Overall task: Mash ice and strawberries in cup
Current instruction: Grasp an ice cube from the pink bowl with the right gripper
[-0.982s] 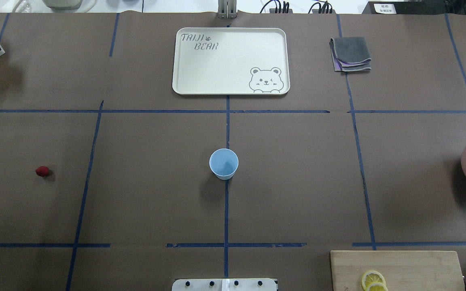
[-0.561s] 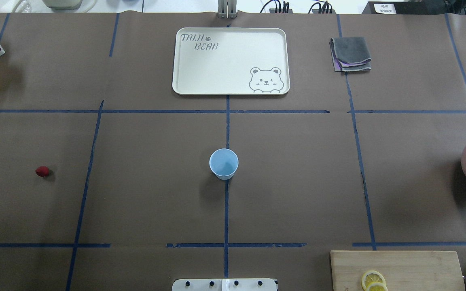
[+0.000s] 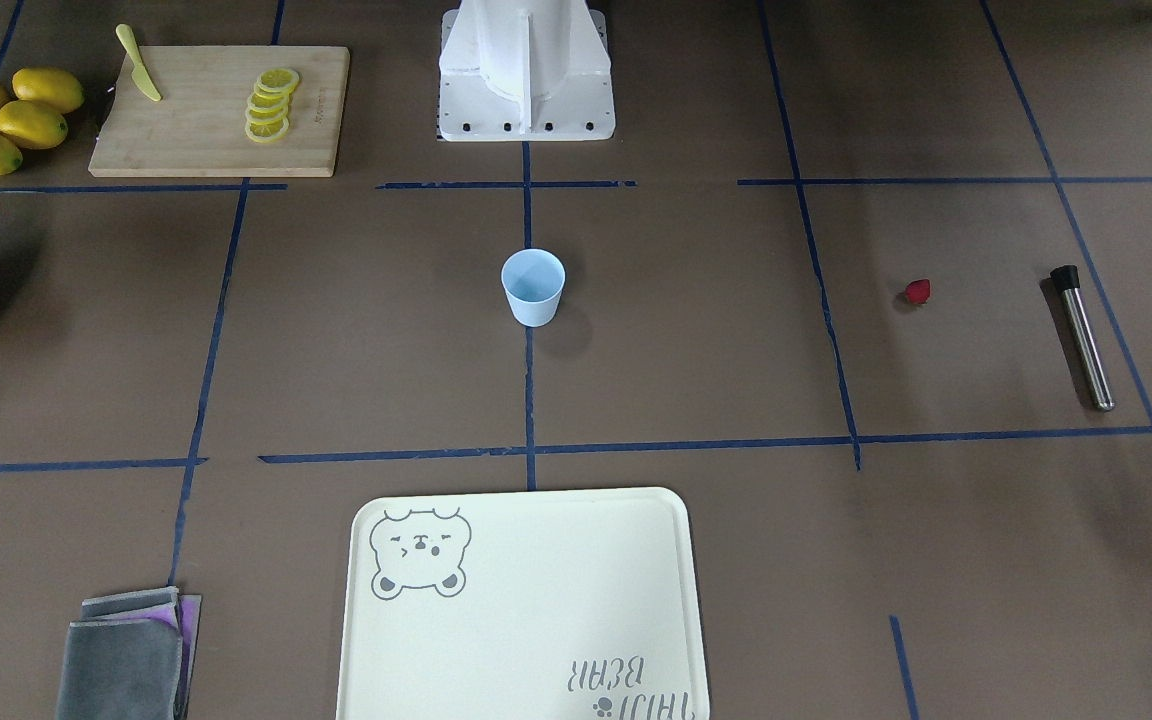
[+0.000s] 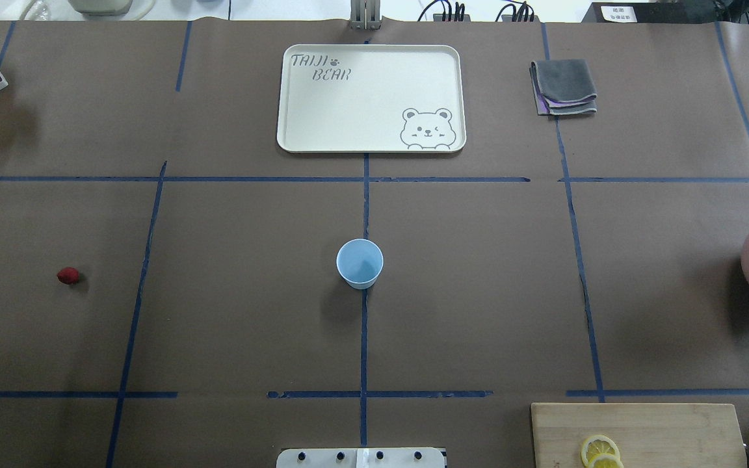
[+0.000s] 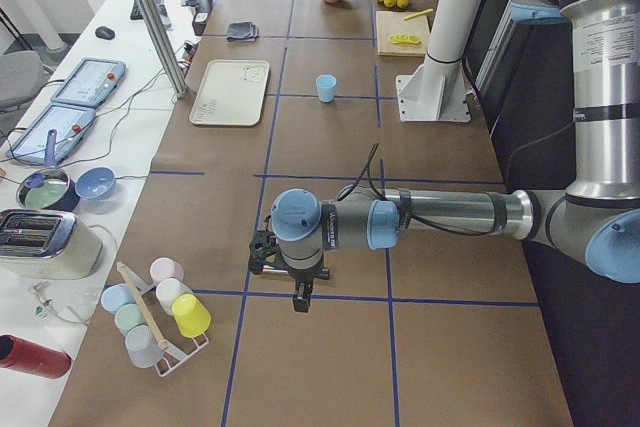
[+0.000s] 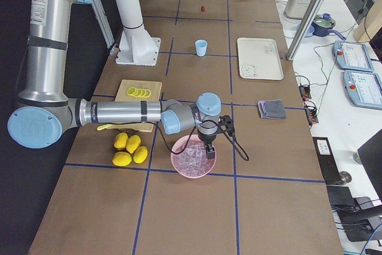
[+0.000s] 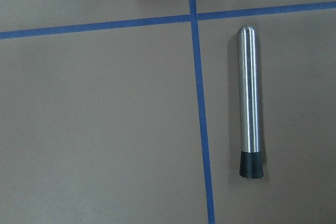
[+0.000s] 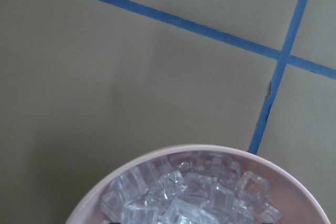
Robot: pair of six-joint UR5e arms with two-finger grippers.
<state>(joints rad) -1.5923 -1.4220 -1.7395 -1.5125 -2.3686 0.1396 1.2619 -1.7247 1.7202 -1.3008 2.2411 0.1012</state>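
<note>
The light-blue cup stands upright in the middle of the table, with nothing showing inside it. A small red strawberry lies far to its left. The ice fills a pink bowl at the table's right end. My right gripper points down into that bowl, just over the ice; it is open. My left gripper hangs over the table's left end, above a steel muddler; its state cannot be told.
A cream bear tray and a folded grey cloth lie at the far side. A cutting board holds lemon slices and a yellow knife, with whole lemons beside it. A rack of cups stands at the left end.
A dark tip of the right gripper now shows over the ice bowl at the overhead view's right edge. The cup and strawberry have not moved.
</note>
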